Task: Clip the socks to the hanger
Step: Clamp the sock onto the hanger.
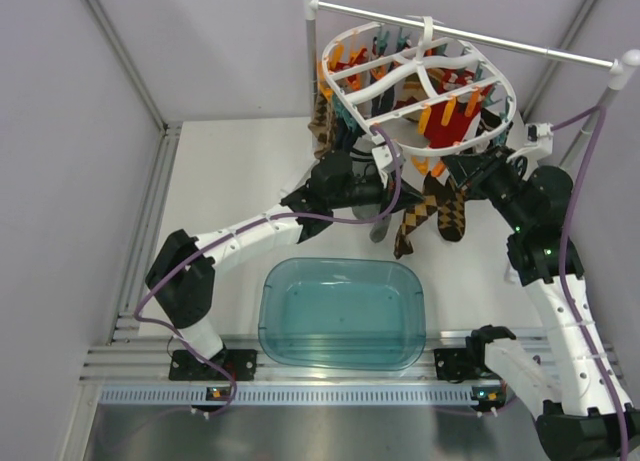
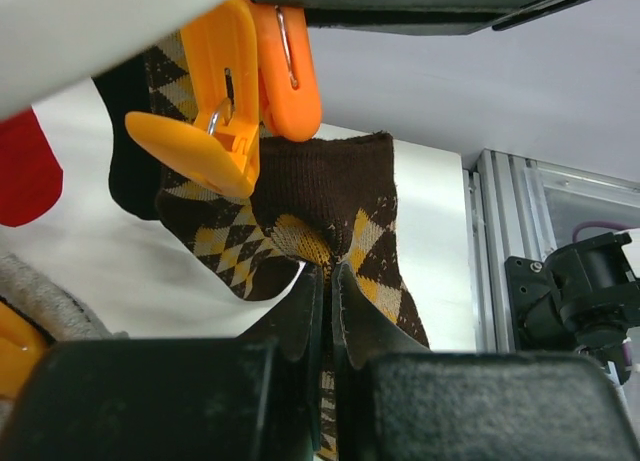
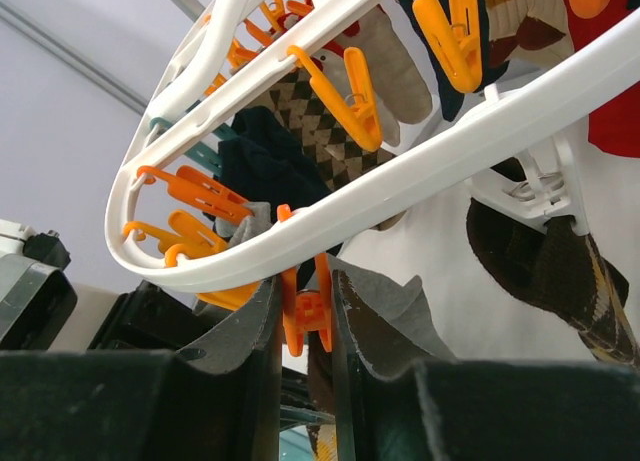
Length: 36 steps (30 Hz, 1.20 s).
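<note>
The left gripper [image 2: 327, 281] is clenched on a diamond-check sock [image 2: 335, 186], its cuff lifted just below the hanger [image 3: 500, 121]. The right gripper [image 3: 305, 301] pinches an orange clip [image 3: 305, 316] on the near-right rim. This sock isn't clipped yet, though other socks [image 1: 452, 216] already hang.

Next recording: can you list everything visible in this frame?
hanger: one, white, on the rack rod
clips: many, orange and teal, under the hanger
check socks: at least two, brown and mustard, hanging from the hanger
red socks: at least two, red, on the hanger
black socks: at least two, black, beside the check socks
grey sock: one, grey, below them
rack: one, white, far side
tub: one, clear teal, near edge
table: one, white
left gripper: shut on one of the check socks
right gripper: shut on one of the clips
</note>
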Each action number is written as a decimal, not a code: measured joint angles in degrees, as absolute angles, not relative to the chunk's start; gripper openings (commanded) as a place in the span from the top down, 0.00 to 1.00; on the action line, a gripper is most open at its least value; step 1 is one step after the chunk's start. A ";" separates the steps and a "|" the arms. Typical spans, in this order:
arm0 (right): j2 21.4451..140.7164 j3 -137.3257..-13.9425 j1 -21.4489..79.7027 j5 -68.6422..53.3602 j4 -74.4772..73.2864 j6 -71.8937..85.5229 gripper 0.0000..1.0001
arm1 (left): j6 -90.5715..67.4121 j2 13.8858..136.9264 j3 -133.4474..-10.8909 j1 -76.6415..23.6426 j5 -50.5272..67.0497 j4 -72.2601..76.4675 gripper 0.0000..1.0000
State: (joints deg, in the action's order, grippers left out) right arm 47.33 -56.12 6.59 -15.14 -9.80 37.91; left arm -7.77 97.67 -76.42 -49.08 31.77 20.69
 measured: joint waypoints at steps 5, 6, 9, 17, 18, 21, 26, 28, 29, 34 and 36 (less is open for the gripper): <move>47.29 -55.86 6.59 -15.11 -9.50 37.45 1.00 | -8.51 97.67 -76.40 -49.08 32.16 21.06 1.00; 47.29 -55.86 6.59 -15.11 -9.45 37.45 1.00 | -8.69 97.67 -76.40 -49.08 32.16 21.06 1.00; 47.29 -55.86 6.59 -15.14 -9.45 37.45 1.00 | -8.99 97.65 -76.40 -49.06 32.16 21.10 1.00; 47.29 -55.86 6.59 -15.16 -9.45 37.21 1.00 | -9.91 97.65 -76.40 -48.93 32.32 22.87 1.00; 47.29 -55.86 6.59 -15.16 -9.45 37.10 1.00 | -10.07 97.65 -76.40 -48.88 32.38 23.09 1.00; 47.29 -55.86 6.59 -15.22 -9.45 37.04 1.00 | -10.39 97.65 -76.40 -48.82 32.38 23.35 1.00; 47.29 -55.86 6.59 -15.51 -9.43 37.04 1.00 | -10.39 97.65 -76.47 -48.77 32.38 23.35 1.00; 47.29 -55.86 6.59 -15.59 -9.43 37.04 1.00 | -10.39 97.65 -76.73 -48.77 32.36 23.33 1.00; 47.29 -55.86 6.59 -15.64 -9.43 37.04 1.00 | -10.39 97.65 -76.97 -48.77 32.36 23.33 1.00; 47.29 -55.86 6.59 -15.75 -9.43 37.04 1.00 | -10.41 97.67 -78.78 -48.77 32.36 23.35 1.00; 47.29 -55.86 6.59 -15.75 -9.41 37.04 1.00 | -10.39 97.67 -79.46 -48.77 32.38 23.31 1.00</move>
State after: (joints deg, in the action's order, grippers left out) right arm 47.29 -55.86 6.59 -15.75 -9.41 37.04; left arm -10.39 97.67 -79.46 -48.77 32.38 23.31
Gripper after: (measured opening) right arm 0.190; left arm 0.034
